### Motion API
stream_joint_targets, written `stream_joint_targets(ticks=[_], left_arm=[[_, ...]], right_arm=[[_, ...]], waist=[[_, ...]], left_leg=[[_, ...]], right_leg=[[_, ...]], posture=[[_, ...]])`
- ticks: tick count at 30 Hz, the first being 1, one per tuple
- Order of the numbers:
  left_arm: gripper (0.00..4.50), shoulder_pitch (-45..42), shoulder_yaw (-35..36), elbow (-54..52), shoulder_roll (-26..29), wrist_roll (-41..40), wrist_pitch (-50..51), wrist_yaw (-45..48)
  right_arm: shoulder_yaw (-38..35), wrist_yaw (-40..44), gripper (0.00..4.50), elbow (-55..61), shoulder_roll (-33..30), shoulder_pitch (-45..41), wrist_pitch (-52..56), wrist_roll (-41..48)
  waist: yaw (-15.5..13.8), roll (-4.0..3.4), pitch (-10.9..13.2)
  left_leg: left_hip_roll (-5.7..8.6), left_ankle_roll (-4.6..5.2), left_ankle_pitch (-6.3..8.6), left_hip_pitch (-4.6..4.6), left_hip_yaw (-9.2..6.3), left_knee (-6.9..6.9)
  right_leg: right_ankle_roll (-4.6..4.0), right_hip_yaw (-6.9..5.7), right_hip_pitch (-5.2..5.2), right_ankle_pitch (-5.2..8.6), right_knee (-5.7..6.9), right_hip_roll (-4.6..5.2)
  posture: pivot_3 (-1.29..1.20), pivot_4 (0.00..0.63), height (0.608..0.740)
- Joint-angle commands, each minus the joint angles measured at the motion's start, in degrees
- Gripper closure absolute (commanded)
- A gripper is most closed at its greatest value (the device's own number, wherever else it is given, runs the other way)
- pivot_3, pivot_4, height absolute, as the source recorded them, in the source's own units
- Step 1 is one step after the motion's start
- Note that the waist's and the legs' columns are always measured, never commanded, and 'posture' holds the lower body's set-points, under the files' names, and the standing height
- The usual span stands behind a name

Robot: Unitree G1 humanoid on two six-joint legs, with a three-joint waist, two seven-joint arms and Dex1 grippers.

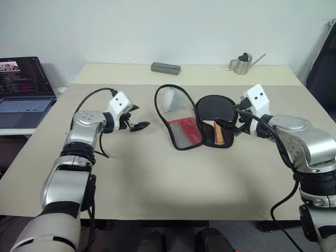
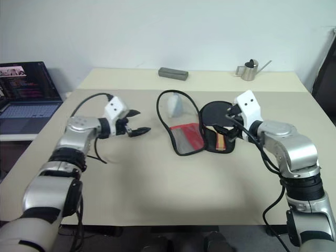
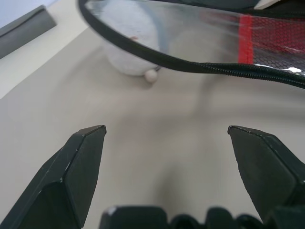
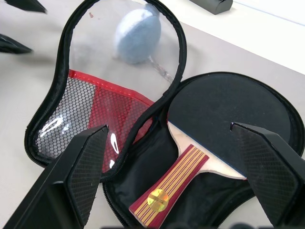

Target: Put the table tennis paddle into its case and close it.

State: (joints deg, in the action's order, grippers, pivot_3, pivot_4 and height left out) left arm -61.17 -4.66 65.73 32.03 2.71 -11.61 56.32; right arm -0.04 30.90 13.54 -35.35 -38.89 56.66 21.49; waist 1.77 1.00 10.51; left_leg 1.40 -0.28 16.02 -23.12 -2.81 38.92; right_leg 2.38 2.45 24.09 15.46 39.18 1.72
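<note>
The case [image 1: 184, 132] lies unzipped on the table, its clear lid with red trim and black mesh [image 4: 76, 121] folded out to the left. In its black half rests the table tennis paddle [image 4: 224, 112], dark blade away from me, striped tan and red handle [image 4: 167, 190] toward me. My right gripper [image 1: 224, 115] hovers open just above the handle and the blade's near edge, holding nothing. My left gripper [image 1: 140, 116] is open and empty over bare table, a short way left of the lid's zip edge [image 3: 200, 67]. My left fingers [image 3: 78, 162] point at that edge.
A pale grey-blue soft lump [image 4: 137, 34] sits under the clear part of the lid. At the table's back edge are a grey block [image 1: 166, 67] and a small metal watering can [image 1: 242, 64]. An open laptop [image 1: 23, 89] stands on a side surface at far left.
</note>
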Motion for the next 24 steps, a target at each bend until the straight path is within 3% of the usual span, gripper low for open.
stream_joint_targets(ticks=[1, 13, 24], left_arm=[[0.0, -3.2, -0.4, 2.6, -0.4, 2.0, -1.7, -2.3], [0.0, -7.8, 0.2, 8.4, -6.1, 4.8, -2.2, -8.1], [0.0, -14.2, 1.3, 10.5, -9.0, 5.4, -1.1, -10.2]], right_arm=[[-2.3, -0.4, 0.01, 3.2, -0.9, 0.5, 0.0, 0.4], [-8.4, 0.6, 0.01, 9.3, -5.2, 7.4, 2.4, 3.2], [-13.1, -2.2, 0.01, 16.3, -5.0, 12.0, 7.2, 6.2]], waist=[[0.1, 0.0, 0.0], [-0.1, 0.04, 0.0], [0.0, 0.05, 0.0]], left_leg=[[0.0, 0.0, 0.0, 0.0, 0.01, 0.0], [0.03, 0.0, 0.0, -0.07, -0.05, 0.0], [0.05, 0.0, 0.0, -0.09, -0.03, 0.01]], right_leg=[[0.0, 0.01, 0.0, 0.0, 0.0, 0.0], [0.01, -0.06, 0.0, 0.0, -0.05, -0.01], [0.01, -0.05, 0.0, 0.0, -0.06, -0.04]], posture=[[0.0, 0.15, 0.74], [0.0, 0.15, 0.74], [0.0, 0.15, 0.74]])
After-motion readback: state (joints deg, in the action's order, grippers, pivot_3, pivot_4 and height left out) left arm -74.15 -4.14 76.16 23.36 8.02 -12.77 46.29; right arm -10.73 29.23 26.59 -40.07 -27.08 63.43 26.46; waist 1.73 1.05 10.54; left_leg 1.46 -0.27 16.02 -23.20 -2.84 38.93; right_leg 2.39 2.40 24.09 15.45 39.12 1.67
